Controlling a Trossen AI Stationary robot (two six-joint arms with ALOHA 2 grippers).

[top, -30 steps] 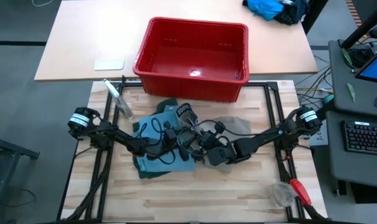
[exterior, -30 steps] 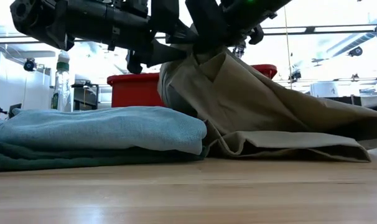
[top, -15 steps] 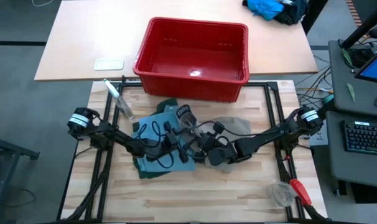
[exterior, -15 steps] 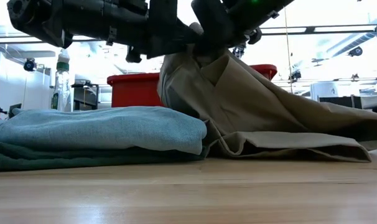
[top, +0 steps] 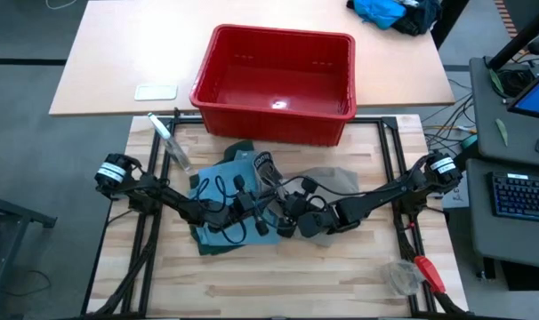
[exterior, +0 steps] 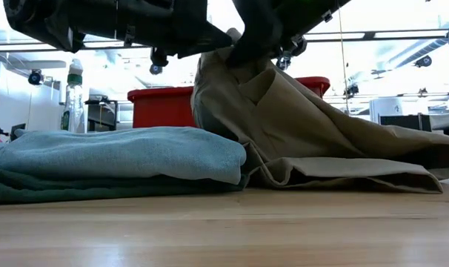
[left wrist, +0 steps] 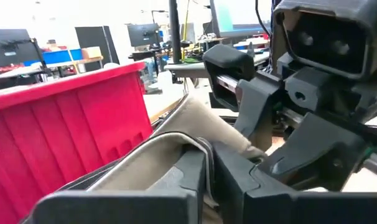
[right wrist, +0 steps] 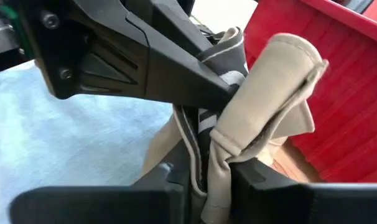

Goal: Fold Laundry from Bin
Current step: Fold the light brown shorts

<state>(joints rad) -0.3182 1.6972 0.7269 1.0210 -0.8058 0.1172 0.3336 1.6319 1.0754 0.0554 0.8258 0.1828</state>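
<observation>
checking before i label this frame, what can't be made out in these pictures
- High view: where each gripper meets the khaki fabric garment; arms and cables cover it.
- Low view: both grippers, cut off by the top edge; the red plastic bin partly hidden behind the folded light blue denim and khaki.
- Right wrist view: whether the right gripper pinches the khaki fold; too close to tell.

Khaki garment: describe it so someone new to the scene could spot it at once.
Start at the red bin on the table's far side. On the wooden top in front of it lies the khaki garment, lifted at one edge by the left gripper and right gripper. Unlike the flat folded light blue piece beside it, it is tan and rumpled.
</observation>
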